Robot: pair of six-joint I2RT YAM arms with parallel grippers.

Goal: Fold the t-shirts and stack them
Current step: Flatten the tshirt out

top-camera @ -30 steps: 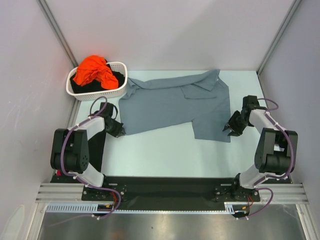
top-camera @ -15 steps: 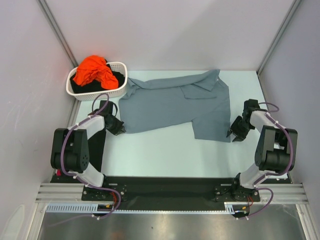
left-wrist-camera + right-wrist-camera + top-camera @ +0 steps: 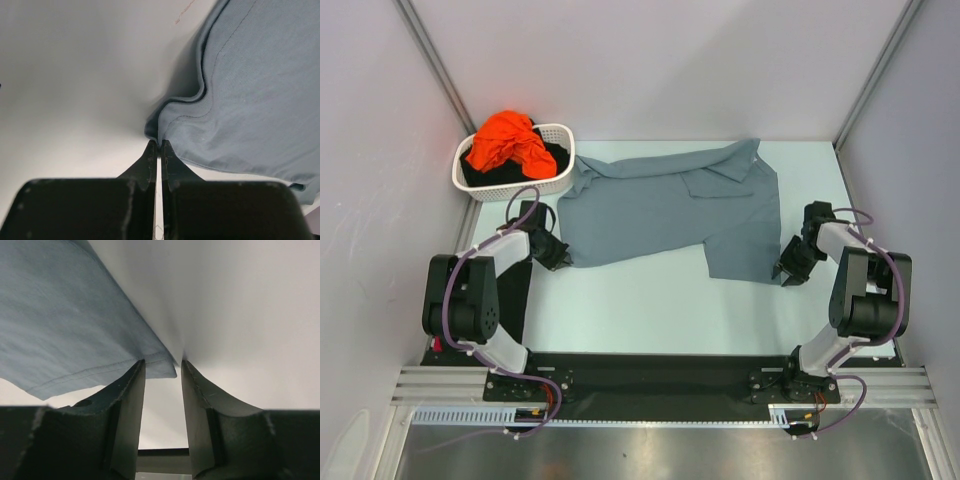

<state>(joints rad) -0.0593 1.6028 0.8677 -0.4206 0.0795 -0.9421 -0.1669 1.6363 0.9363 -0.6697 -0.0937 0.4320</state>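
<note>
A slate grey-blue t-shirt [image 3: 670, 208] lies spread across the middle of the table, partly folded. My left gripper [image 3: 560, 262] sits at its lower left corner, shut on the hem [image 3: 172, 127]. My right gripper [image 3: 788, 276] is at the shirt's lower right corner, jaws open, with that corner [image 3: 162, 365] lying between the fingertips. An orange t-shirt [image 3: 507, 143] is heaped on black t-shirts [image 3: 552, 156] in the basket.
A white slotted basket [image 3: 515, 185] stands at the back left, just beyond the grey shirt's left end. Grey walls close in the left, right and back sides. The black arm bases [image 3: 660, 375] run along the near edge.
The right gripper has lowered slightly at the shirt's lower right corner, its jaws narrowing. The left gripper stays shut on the hem.
</note>
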